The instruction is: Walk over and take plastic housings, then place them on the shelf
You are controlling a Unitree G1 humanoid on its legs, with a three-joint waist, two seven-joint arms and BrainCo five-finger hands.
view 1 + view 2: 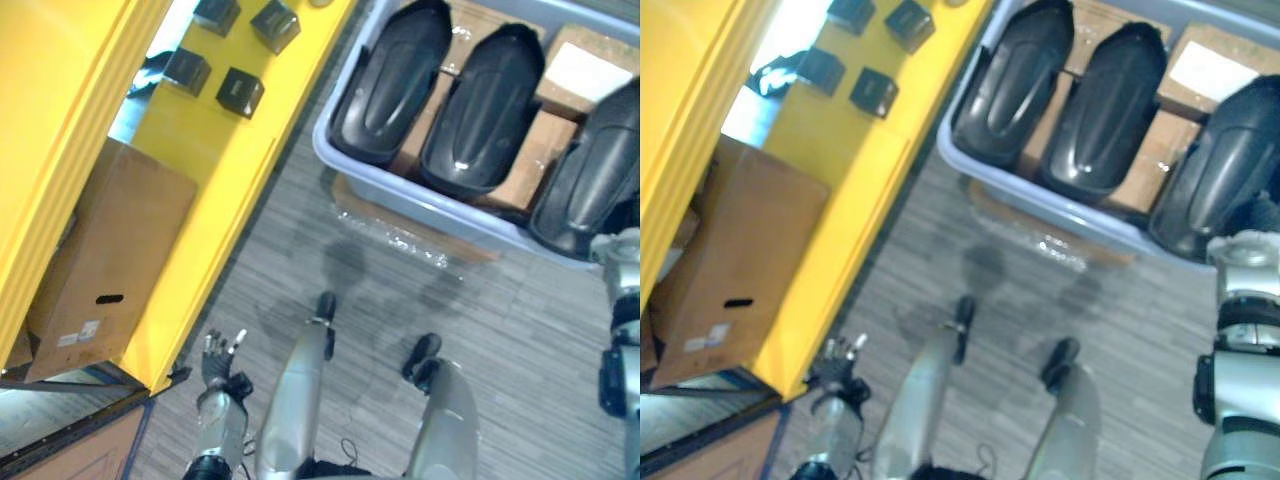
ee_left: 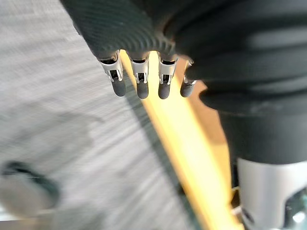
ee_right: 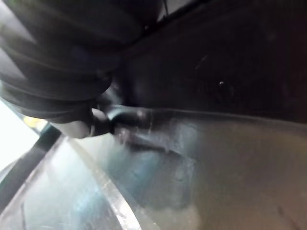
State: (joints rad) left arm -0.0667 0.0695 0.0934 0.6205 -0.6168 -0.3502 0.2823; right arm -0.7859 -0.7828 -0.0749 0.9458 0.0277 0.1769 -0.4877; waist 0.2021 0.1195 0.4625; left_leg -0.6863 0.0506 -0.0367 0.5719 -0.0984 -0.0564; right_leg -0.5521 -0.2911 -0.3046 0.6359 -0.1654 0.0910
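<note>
Three black plastic housings lie side by side in a grey-blue bin (image 1: 400,195): a left one (image 1: 392,80), a middle one (image 1: 483,110) and a right one (image 1: 590,170). My right arm comes in at the right edge and reaches the right housing. In the right wrist view my right hand (image 3: 81,128) has a fingertip against the dark edge of that housing (image 3: 225,62), just above the bin's wall. My left hand (image 1: 222,358) hangs low by the corner of the yellow shelf (image 1: 190,140), fingers (image 2: 139,84) straight and holding nothing.
The yellow shelf runs along the left and carries several small black boxes (image 1: 240,92). A brown cardboard box (image 1: 110,260) sits on its lower level. Cardboard pieces (image 1: 590,62) lie in the bin under the housings. Grey striped floor lies between shelf and bin.
</note>
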